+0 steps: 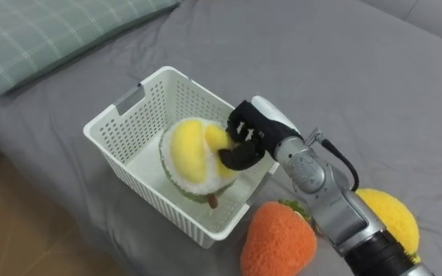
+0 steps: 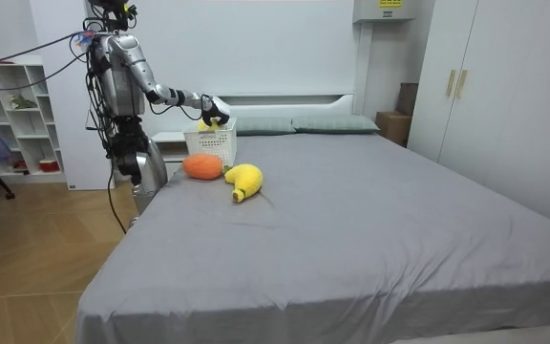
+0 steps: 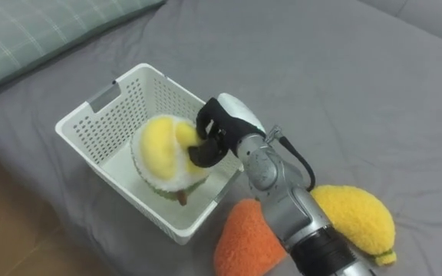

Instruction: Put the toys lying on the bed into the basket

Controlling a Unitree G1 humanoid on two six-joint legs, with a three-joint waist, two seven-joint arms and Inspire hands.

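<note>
Orange toy (image 1: 278,241), white basket (image 1: 144,192) sit on grey bed (image 1: 344,69) beside wood floor (image 1: 21,238).

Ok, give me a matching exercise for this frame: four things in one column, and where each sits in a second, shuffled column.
1. yellow-and-white plush toy
2. orange plush toy
3. yellow plush toy
4. checked pillow

A. at the bed's head, beyond the white basket
B. on the bed, against the basket's near corner
C. inside the basket, gripped by the right hand
D. on the bed, behind the right forearm

Pairs: 1-C, 2-B, 3-D, 4-A
</note>
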